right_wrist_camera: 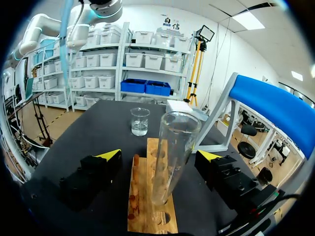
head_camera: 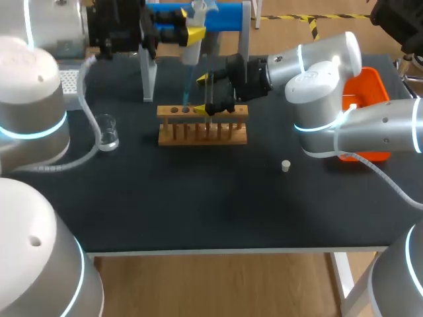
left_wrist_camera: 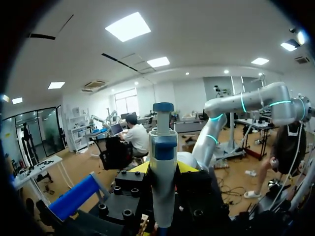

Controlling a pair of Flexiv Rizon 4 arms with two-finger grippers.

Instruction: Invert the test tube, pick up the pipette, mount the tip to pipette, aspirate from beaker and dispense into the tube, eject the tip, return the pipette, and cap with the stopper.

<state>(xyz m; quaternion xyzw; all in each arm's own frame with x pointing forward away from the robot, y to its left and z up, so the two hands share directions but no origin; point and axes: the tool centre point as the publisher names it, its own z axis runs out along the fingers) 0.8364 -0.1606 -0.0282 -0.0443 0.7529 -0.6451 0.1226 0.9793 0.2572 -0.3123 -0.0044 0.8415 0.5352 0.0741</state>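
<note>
My left gripper [head_camera: 192, 32] is shut on the grey and blue pipette [left_wrist_camera: 163, 182], held upright high over the back of the table. The pipette's thin bluish tip [head_camera: 188, 86] points down over the left end of the wooden rack [head_camera: 201, 125]. The clear test tube [right_wrist_camera: 172, 157] stands mouth up in the rack [right_wrist_camera: 147, 206]. My right gripper [right_wrist_camera: 160, 156] is open, with one finger on each side of the tube and neither touching it. The beaker [head_camera: 107, 132] stands left of the rack. A small white stopper [head_camera: 285, 166] lies on the mat to the right of the rack.
The pipette stand [head_camera: 149, 72], with its blue top bar, rises just behind the rack. An orange tray [head_camera: 370, 89] sits at the table's right edge, partly behind my right arm. The dark mat [head_camera: 198, 205] stretches in front of the rack.
</note>
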